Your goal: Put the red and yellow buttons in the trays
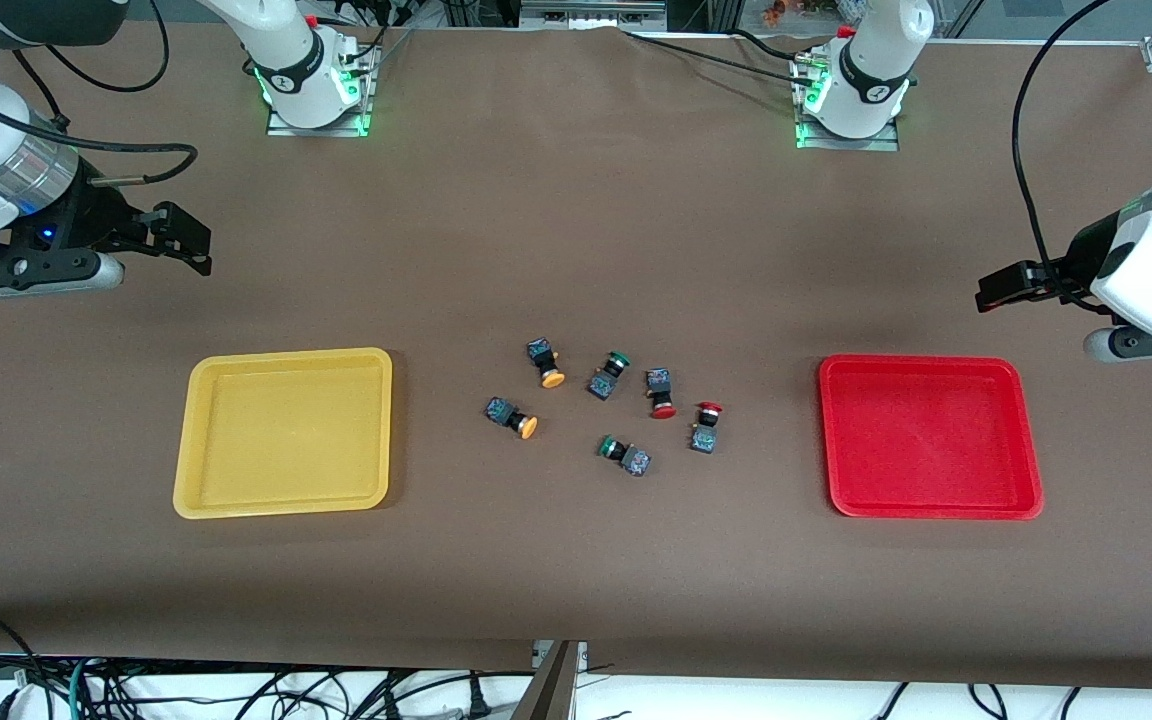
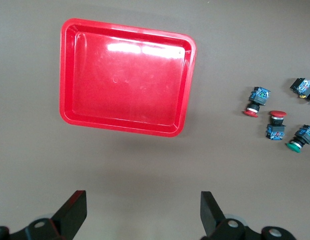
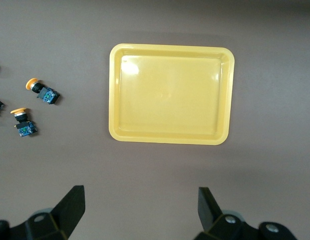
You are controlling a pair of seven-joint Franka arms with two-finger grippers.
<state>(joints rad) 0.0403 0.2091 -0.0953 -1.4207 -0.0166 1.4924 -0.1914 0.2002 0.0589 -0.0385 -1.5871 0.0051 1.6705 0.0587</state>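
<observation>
The left gripper point(image 2: 139, 217) hangs with fingers spread wide near the red tray point(image 1: 930, 436); the right gripper point(image 3: 139, 215), equally spread, near the yellow tray point(image 1: 283, 431). Between the trays, well apart from both grippers, lie the red buttons point(image 1: 662, 392) and yellow buttons point(image 1: 545, 363).
</observation>
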